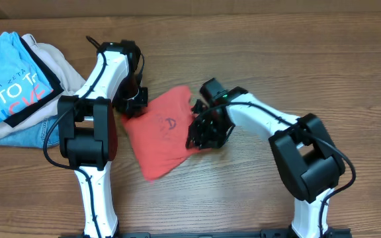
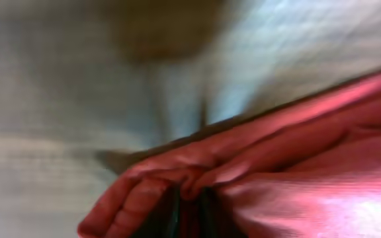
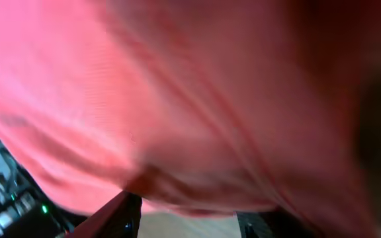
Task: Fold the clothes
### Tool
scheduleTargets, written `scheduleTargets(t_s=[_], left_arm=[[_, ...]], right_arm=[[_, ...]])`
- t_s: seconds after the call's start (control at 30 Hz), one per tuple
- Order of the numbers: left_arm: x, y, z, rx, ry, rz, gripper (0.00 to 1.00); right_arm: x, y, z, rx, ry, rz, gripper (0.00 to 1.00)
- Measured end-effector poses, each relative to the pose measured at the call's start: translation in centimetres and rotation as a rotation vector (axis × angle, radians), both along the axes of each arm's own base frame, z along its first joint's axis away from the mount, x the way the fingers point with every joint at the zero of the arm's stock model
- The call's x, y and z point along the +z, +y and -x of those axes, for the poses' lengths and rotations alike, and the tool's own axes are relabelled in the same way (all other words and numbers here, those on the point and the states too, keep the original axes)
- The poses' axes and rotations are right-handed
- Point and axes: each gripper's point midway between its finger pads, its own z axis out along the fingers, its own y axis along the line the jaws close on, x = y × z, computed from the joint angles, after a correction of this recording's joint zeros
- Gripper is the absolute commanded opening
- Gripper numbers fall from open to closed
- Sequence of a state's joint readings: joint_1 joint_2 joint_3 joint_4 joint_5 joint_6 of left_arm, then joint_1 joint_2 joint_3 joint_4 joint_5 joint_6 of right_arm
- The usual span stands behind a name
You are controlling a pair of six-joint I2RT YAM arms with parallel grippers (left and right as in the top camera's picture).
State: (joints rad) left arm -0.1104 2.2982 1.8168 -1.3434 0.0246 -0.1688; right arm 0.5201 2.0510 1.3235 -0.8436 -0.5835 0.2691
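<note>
The clothes are one coral-red T-shirt (image 1: 159,135), lying partly folded in the middle of the table with dark lettering showing on top. My left gripper (image 1: 132,102) is at its upper left corner. In the left wrist view a bunched ridge of the red T-shirt (image 2: 276,165) is between the dark fingers of the left gripper (image 2: 190,211), which is closing on it. My right gripper (image 1: 204,132) is at the shirt's right edge. In the right wrist view the T-shirt (image 3: 197,99) drapes blurred over the tips of the right gripper (image 3: 189,221). Its fingers (image 3: 121,215) stand apart with bare table between them.
A light-blue printed T-shirt (image 1: 12,86) lies on a beige garment (image 1: 61,66) at the far left. Bare wooden table (image 1: 243,198) lies in front of the red shirt and to the right. The arms' bases stand at the front edge.
</note>
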Motion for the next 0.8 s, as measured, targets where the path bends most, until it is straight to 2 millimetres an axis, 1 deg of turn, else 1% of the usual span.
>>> scheduleTargets(t_s=[0.1,0.17,0.27,0.43,0.5,0.63,0.67,0.7,0.73,0.77,0.8], left_arm=[[0.2,0.2,1.6,0.018,0.07,-0.016,0.04],[0.4,-0.1,2.5,0.027,0.109,0.001,0.04],[0.6,-1.2,3.3,0.043,0.149,0.052,0.04],[1.1,-2.8,4.3,0.05,0.194,0.111,0.05],[1.3,-3.3,4.6,0.049,0.206,0.133,0.07],[1.2,-3.9,4.3,0.045,0.194,0.169,0.12],[1.1,-4.0,3.9,0.045,0.178,0.176,0.14],[1.1,-4.0,3.4,0.04,0.152,0.186,0.24],[1.1,-4.0,2.9,0.033,0.129,0.195,0.29],[1.2,-4.1,2.3,0.029,0.097,0.204,0.38],[1.4,-4.0,1.6,0.028,0.058,0.214,0.6]], right_arm=[[-0.1,-1.5,-2.1,-0.058,-0.028,-0.001,0.5],[0.0,-2.5,-3.6,-0.089,-0.057,-0.01,0.5],[0.0,-3.6,-5.4,-0.117,-0.103,-0.016,0.5],[0.2,-4.6,-7.0,-0.109,-0.173,0.012,0.51],[0.2,-4.8,-7.5,-0.1,-0.2,0.028,0.51],[0.1,-5.0,-7.8,-0.089,-0.222,0.046,0.51],[0.1,-5.1,-7.8,-0.088,-0.223,0.048,0.51],[0.1,-5.1,-7.8,-0.087,-0.225,0.049,0.51],[0.1,-5.1,-7.8,-0.086,-0.224,0.051,0.51],[0.1,-5.1,-7.8,-0.085,-0.226,0.053,0.52],[0.0,-5.2,-7.8,-0.084,-0.227,0.055,0.52]])
